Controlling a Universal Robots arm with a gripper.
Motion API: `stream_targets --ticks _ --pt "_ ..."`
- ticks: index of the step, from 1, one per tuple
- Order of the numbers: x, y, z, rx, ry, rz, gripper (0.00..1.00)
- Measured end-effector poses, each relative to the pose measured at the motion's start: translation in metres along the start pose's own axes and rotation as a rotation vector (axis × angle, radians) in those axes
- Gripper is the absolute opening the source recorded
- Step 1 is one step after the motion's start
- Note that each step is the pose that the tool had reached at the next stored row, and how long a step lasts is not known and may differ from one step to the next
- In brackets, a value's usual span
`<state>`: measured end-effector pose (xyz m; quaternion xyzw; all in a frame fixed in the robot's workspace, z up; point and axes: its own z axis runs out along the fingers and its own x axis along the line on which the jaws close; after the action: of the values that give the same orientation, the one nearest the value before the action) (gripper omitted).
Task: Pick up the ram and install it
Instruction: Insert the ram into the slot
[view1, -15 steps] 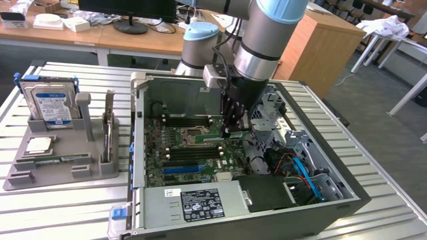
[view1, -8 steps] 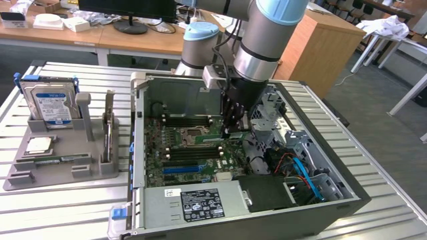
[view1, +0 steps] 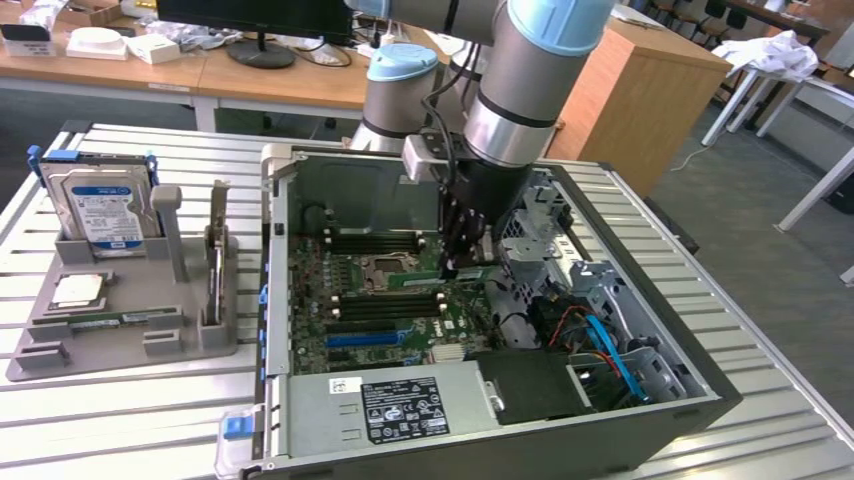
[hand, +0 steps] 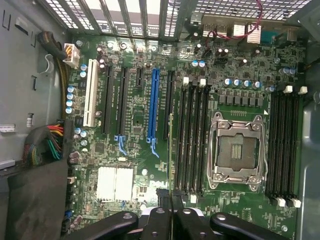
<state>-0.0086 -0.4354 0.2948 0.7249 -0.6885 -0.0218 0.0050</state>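
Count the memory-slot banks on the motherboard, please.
2. One bank lies between the blue expansion slot and the CPU socket; the other, beyond the socket. None seems hidden.

The computer case (view1: 641, 400) lay open on the worktop (view1: 761, 330), with the motherboard (view1: 387, 300) flat inside it. The power supply (view1: 387, 405) sat in the case at its near end. To the exterior view's left of the case stood a parts holder (view1: 120, 320), carrying a hard drive (view1: 100, 205) upright at its far end. The hand (view1: 461, 262) hung inside the case, above the motherboard, with the ram (hand: 171, 150) edge-on between its fingers (hand: 161, 227), over the memory slots (hand: 192, 140) beside the processor socket (hand: 235, 150).
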Motion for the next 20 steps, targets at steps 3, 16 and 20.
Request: stream_targets --ticks 3,16,20 --pt "0.0 0.0004 0.0014 0.0 -0.0002 0.0 0.12" --pt "0.0 0.0125 0.0126 0.0003 -0.0006 0.01 0.12" --pt "0.0 0.014 0.0157 0.0006 -0.001 0.021 0.12"
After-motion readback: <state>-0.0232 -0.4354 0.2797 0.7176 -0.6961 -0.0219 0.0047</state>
